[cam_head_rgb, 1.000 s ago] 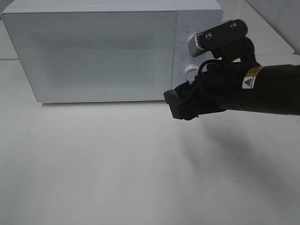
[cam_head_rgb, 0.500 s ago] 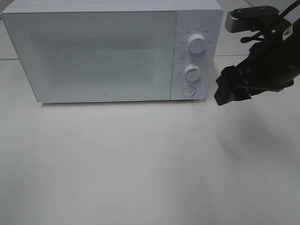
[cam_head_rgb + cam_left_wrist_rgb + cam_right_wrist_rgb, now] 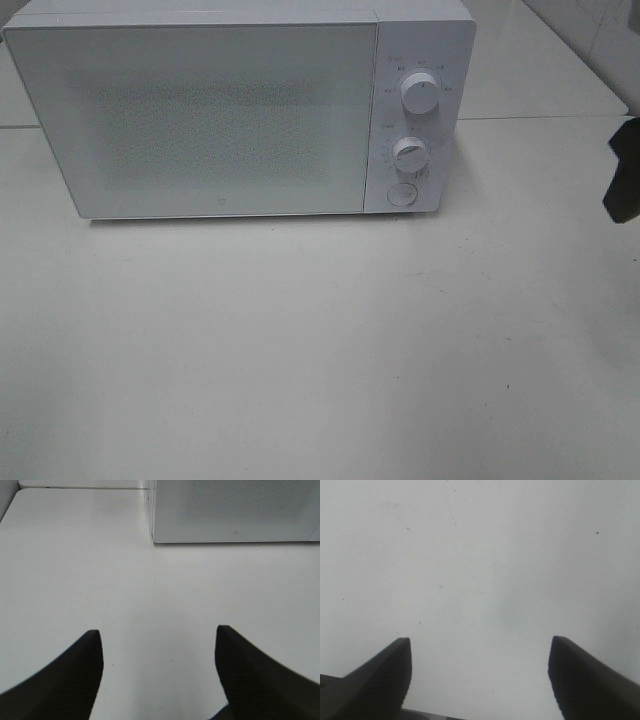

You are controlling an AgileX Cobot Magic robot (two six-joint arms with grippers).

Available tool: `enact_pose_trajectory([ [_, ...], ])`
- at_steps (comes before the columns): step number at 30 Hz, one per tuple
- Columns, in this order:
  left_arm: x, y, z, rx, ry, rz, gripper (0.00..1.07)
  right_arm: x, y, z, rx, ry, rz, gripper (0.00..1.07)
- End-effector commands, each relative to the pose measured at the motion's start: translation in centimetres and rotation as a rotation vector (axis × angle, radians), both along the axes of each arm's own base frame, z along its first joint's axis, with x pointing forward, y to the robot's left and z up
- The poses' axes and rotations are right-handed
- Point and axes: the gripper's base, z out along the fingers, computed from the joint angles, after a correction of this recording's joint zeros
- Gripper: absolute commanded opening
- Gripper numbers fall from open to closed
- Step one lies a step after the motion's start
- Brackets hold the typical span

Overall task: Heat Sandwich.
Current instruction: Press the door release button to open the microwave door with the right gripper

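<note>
No sandwich shows in any view. A white microwave [image 3: 230, 110] stands at the back of the table with its door shut; two round knobs [image 3: 420, 92] and a button sit on its right panel. Its lower corner also shows in the left wrist view as the microwave [image 3: 235, 510]. My left gripper [image 3: 159, 630] is open over bare table, a little in front of that corner, with nothing between its fingers. My right gripper [image 3: 481, 641] is open over bare table, holding nothing. In the exterior high view only a dark piece of the right arm [image 3: 625, 170] shows at the right edge.
The white table [image 3: 300, 340] stretches in front of the microwave. A seam between table panels [image 3: 540, 118] runs behind and to the right of the microwave. A table edge [image 3: 10, 505] shows in the left wrist view.
My right arm has pulled back from in front of the microwave's control panel to the right, almost out of the exterior high view. The knobs are now uncovered. Both grippers stay open.
</note>
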Motion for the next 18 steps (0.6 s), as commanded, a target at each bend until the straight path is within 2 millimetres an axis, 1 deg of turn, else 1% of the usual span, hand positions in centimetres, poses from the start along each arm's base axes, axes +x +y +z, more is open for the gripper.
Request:
enact_pose_trajectory([
  [1,-0.2,-0.1,0.0,-0.011,-0.024,-0.001,0.62,-2.0,-0.3,0.9,0.006,-0.042,-0.009,0.75],
  [3,-0.2,-0.1,0.0,-0.011,-0.024,-0.001,0.62,-3.1,-0.5,1.4,0.012,-0.075,-0.016,0.75],
  [4,-0.2,-0.1,0.0,-0.011,-0.024,-0.001,0.62,-3.1,-0.5,1.4,0.012,-0.075,-0.016,0.75],
  [6,-0.2,-0.1,0.0,-0.011,-0.024,-0.001,0.62,-3.8,-0.5,1.6,0.016,-0.088,-0.024,0.75],
  [7,-0.2,-0.1,0.0,-0.011,-0.024,-0.001,0.62,-4.7,-0.6,1.6,0.018,-0.104,-0.024,0.75],
  [8,-0.2,-0.1,0.0,-0.011,-0.024,-0.001,0.62,-5.1,-0.7,1.6,0.019,-0.112,-0.024,0.75],
  [9,-0.2,-0.1,0.0,-0.011,-0.024,-0.001,0.62,-5.1,-0.7,1.6,0.019,-0.112,-0.024,0.75],
  [11,-0.2,-0.1,0.0,-0.011,-0.024,-0.001,0.62,-6.0,-0.8,1.4,0.020,-0.119,-0.024,0.75],
  [13,-0.2,-0.1,0.0,-0.011,-0.024,-0.001,0.62,-7.4,-0.9,0.9,0.020,-0.123,-0.024,0.75],
  [14,-0.2,-0.1,0.0,-0.011,-0.024,-0.001,0.62,-7.4,-0.9,0.9,0.020,-0.123,-0.024,0.75],
  [15,-0.2,-0.1,0.0,-0.011,-0.024,-0.001,0.62,-8.0,-1.0,0.8,0.023,-0.131,-0.027,0.75],
  [16,-0.2,-0.1,0.0,-0.011,-0.024,-0.001,0.62,-9.1,-1.1,0.5,0.026,-0.145,-0.032,0.75],
  [17,-0.2,-0.1,0.0,-0.011,-0.024,-0.001,0.62,-9.6,-1.2,0.3,0.029,-0.149,-0.039,0.75],
  [18,-0.2,-0.1,0.0,-0.011,-0.024,-0.001,0.62,-9.6,-1.2,0.3,0.029,-0.149,-0.039,0.75],
])
